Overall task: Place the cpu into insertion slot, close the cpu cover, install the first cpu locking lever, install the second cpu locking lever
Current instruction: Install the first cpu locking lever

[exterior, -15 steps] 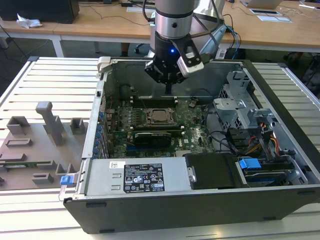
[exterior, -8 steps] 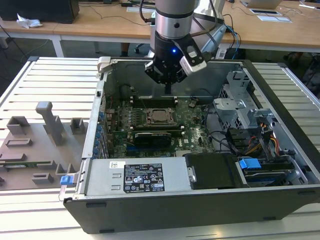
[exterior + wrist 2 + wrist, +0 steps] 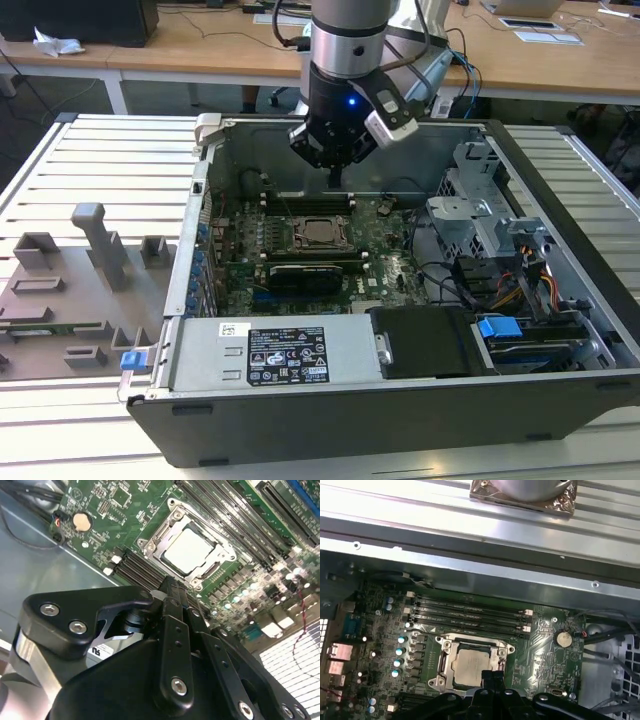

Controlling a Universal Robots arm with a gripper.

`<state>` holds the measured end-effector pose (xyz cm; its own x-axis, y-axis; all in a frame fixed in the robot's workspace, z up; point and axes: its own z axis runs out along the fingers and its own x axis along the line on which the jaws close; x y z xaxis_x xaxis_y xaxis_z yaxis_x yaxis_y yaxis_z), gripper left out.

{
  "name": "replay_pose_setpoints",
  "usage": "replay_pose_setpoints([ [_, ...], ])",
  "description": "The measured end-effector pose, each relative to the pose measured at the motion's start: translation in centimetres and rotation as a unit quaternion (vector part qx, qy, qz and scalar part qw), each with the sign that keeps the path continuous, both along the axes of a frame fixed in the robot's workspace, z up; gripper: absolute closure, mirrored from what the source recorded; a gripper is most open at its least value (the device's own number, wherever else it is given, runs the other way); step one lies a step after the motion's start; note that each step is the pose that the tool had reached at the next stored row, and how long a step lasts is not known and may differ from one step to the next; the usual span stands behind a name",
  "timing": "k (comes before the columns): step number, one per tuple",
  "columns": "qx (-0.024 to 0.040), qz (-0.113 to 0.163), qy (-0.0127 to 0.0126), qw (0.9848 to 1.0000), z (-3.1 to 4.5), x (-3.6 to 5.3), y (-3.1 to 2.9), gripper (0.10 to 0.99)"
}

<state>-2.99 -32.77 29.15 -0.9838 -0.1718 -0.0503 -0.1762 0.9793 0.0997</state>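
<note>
The cpu (image 3: 320,232) (image 3: 189,550) (image 3: 470,665) lies flat in the insertion slot on the green motherboard, pale metal top up. The slot itself is hidden under it. The cpu cover (image 3: 156,539) (image 3: 444,661) lies flat around the chip as a silver frame. I cannot make out how the locking levers stand. My gripper (image 3: 335,180) (image 3: 171,584) (image 3: 493,676) hangs above the board beside the socket, toward the case's back wall. It is shut, holds nothing and touches nothing.
Black memory slots (image 3: 470,612) run beside the socket. A long black card (image 3: 310,272) lies on its other side. The open case (image 3: 215,125) also holds a power supply (image 3: 270,355) and a drive cage (image 3: 480,215). Grey fixtures (image 3: 100,245) stand at the exterior view's left.
</note>
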Motion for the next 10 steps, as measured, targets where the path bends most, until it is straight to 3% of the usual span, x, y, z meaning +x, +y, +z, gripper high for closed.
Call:
replay_pose_setpoints([
  [3, -0.0001, 0.027, 0.0001, 0.9996, 0.01, 0.00, 0.00, 0.980],
  [10, 0.0000, 0.081, 0.0000, 0.9967, 0.00, 0.00, 0.00, 0.980],
])
